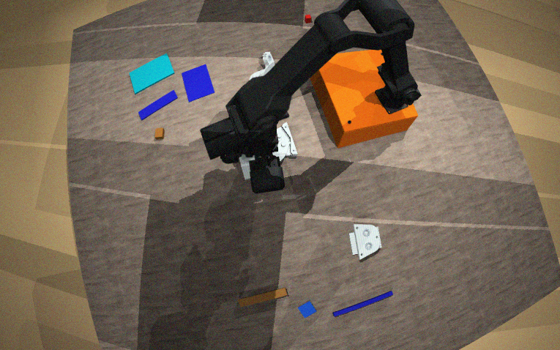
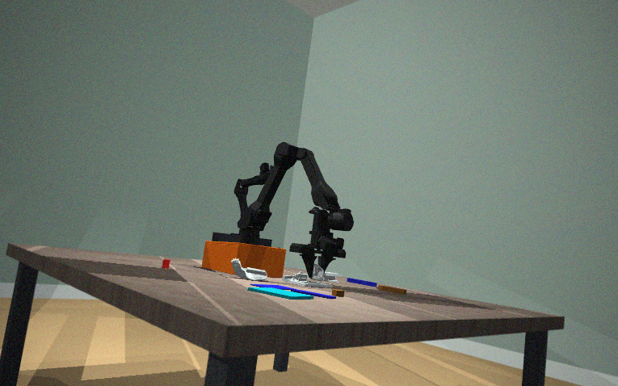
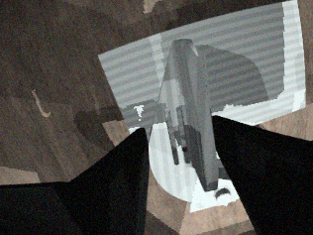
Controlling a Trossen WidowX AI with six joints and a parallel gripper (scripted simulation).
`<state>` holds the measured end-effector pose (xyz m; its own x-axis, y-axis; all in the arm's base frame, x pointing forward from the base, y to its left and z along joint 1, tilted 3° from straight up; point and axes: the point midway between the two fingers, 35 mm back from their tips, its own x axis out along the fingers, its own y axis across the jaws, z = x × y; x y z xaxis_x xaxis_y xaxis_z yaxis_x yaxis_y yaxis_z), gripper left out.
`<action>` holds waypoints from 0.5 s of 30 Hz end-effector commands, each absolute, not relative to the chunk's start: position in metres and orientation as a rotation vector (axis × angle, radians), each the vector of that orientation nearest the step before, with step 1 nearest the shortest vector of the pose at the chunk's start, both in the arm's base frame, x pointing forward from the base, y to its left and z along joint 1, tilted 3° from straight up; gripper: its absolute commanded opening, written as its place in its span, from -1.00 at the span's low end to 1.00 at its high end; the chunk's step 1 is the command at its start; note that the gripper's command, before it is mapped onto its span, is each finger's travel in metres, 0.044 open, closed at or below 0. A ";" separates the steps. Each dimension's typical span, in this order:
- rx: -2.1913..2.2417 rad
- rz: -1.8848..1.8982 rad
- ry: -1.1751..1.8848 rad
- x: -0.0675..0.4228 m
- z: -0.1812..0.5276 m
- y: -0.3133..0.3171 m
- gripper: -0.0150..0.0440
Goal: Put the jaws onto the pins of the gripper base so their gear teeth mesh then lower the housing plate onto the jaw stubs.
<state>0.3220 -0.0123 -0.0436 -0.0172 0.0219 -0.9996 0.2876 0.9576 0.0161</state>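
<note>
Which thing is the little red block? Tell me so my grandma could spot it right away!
Find the big orange box that the black arm stands on. Near it on the same table, but apart from it, sits a tiny red block. It's the only red thing there; the other small blocks are brown or flat and blue.
</note>
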 end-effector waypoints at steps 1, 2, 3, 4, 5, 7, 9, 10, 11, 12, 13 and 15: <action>0.244 -0.220 1.579 0.322 -0.045 -0.013 -0.04; 0.244 -0.220 1.579 0.322 -0.045 -0.013 -0.04; 0.244 -0.220 1.579 0.322 -0.045 -0.013 -0.04; 0.244 -0.220 1.579 0.322 -0.046 -0.013 -0.04; 0.244 -0.220 1.579 0.322 -0.046 -0.013 -0.04; 0.244 -0.221 1.579 0.322 -0.048 -0.013 -0.04; 0.244 -0.221 1.579 0.322 -0.048 -0.013 -0.04; 0.244 -0.221 1.579 0.322 -0.048 -0.013 -0.04; 0.244 -0.221 1.579 0.322 -0.048 -0.013 -0.04; 0.244 -0.221 1.579 0.322 -0.048 -0.013 -0.04; 0.244 -0.221 1.579 0.322 -0.048 -0.013 -0.04; 0.244 -0.221 1.579 0.322 -0.048 -0.013 -0.04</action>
<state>0.3219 -0.0123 -0.0472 -0.0177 0.0220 -0.9996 0.2882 0.9574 0.0159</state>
